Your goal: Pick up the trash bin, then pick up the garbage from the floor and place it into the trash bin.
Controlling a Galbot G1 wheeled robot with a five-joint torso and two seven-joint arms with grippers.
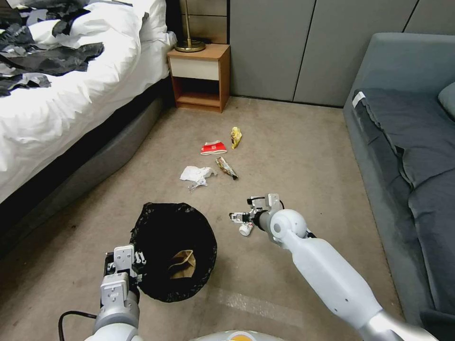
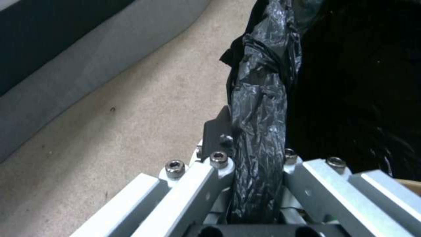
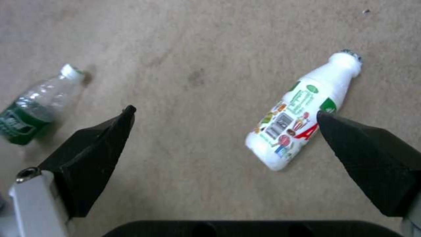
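Left gripper [image 1: 124, 270] clamps the trash bin [image 1: 173, 251] rim, lower left of the head view. Right gripper [image 3: 223, 115], jaws spread wide, hovers over the white bottle [image 3: 302, 112] mid-frame right; better centre across its body before closing.

A white bed [image 1: 71, 90] strewn with black plastic sheets [image 1: 42, 52] — beside it a nightstand [image 1: 199, 78]; opposite, a grey sofa [image 1: 407, 142]

Even, soft indoor light with faint shadows; both wrist views are blurry, the head view sharper.
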